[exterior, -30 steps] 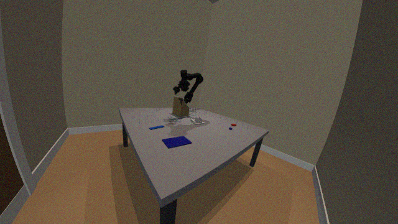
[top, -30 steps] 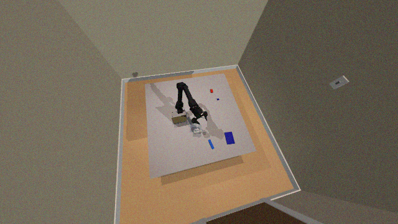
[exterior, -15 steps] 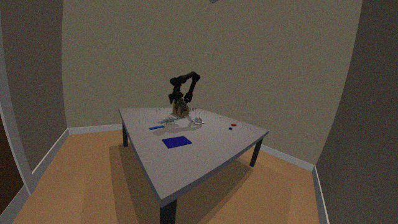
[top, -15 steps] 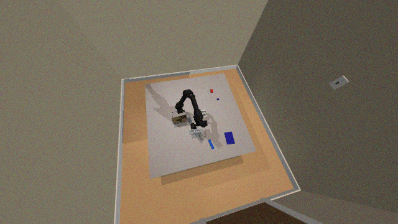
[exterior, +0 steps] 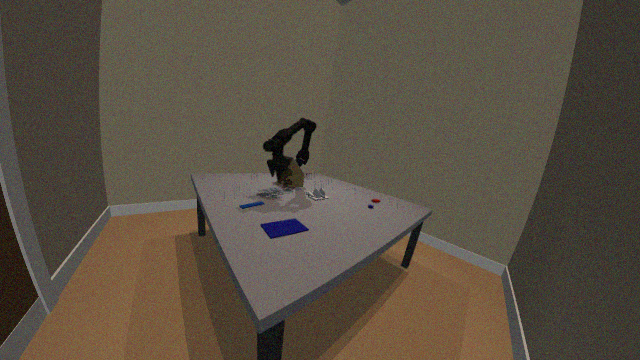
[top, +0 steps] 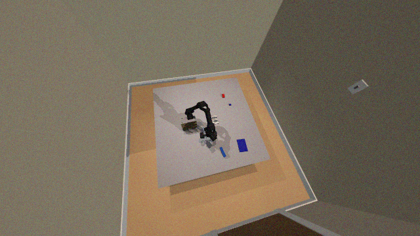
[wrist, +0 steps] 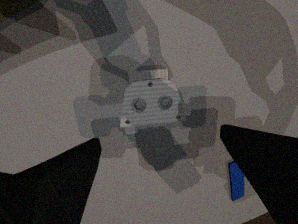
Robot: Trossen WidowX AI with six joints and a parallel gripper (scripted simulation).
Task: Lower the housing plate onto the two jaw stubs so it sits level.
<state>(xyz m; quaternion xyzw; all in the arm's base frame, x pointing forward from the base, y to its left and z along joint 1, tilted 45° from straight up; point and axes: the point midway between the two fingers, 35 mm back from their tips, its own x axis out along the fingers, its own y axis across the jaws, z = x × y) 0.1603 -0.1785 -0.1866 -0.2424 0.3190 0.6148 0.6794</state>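
The housing plate (wrist: pixel 150 111) lies on the table as a pale grey, rounded piece with two round features and small dark holes, centred in the wrist view. In the exterior view the plate (exterior: pixel 274 192) is small and blurred. My gripper (top: pixel 208 136) (exterior: pixel 279 178) (wrist: pixel 161 138) is open and empty, pointing down above the plate, with one finger to each side of it in the wrist view. The base with the jaws (top: pixel 214 120) (exterior: pixel 318 195) stands apart from the plate, with small grey upright parts. The pins and stubs are too small to tell apart.
A brown block (top: pixel 189 125) (exterior: pixel 295 175) stands near the arm's base. A blue bar (top: pixel 222 152) (exterior: pixel 251 205) (wrist: pixel 237 182) and a dark blue panel (top: pixel 242 145) (exterior: pixel 284 228) lie on the table. A red piece (top: pixel 223 96) (exterior: pixel 376 201) and a small blue piece (top: pixel 230 104) (exterior: pixel 370 206) lie farther off.
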